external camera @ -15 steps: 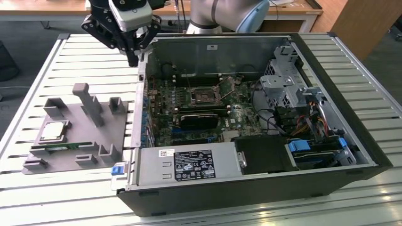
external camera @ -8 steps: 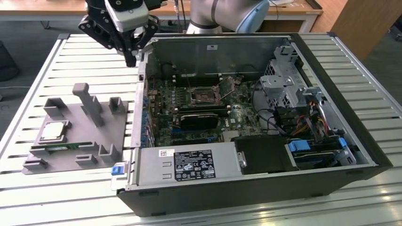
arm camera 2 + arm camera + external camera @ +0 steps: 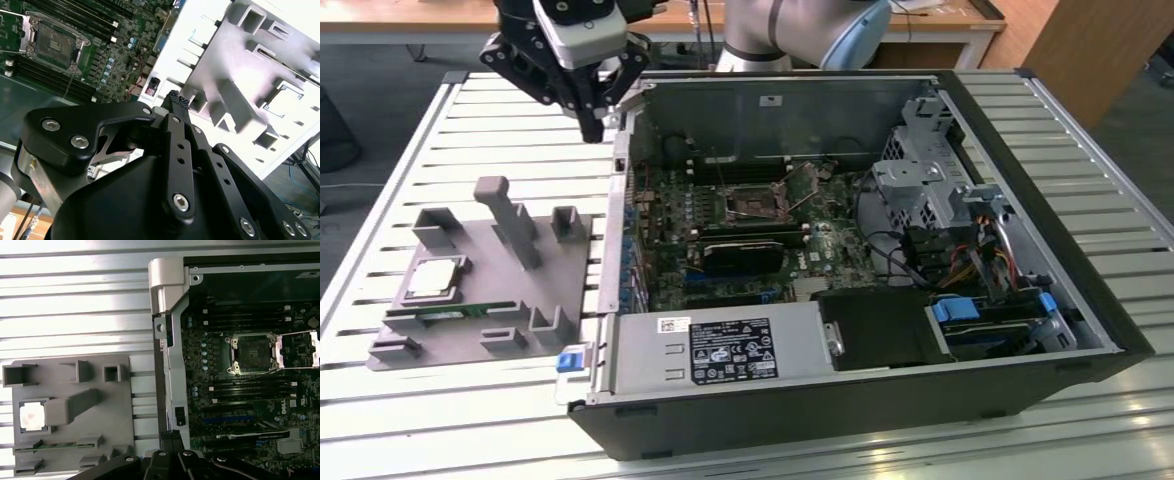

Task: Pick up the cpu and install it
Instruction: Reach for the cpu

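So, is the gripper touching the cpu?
Apart. In the exterior view the gripper hangs by the case corner, while the cpu lies in the holder.

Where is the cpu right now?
The cpu lies in a pocket of the grey holder at the exterior view's left, beside the green memory stick, outside the computer case.
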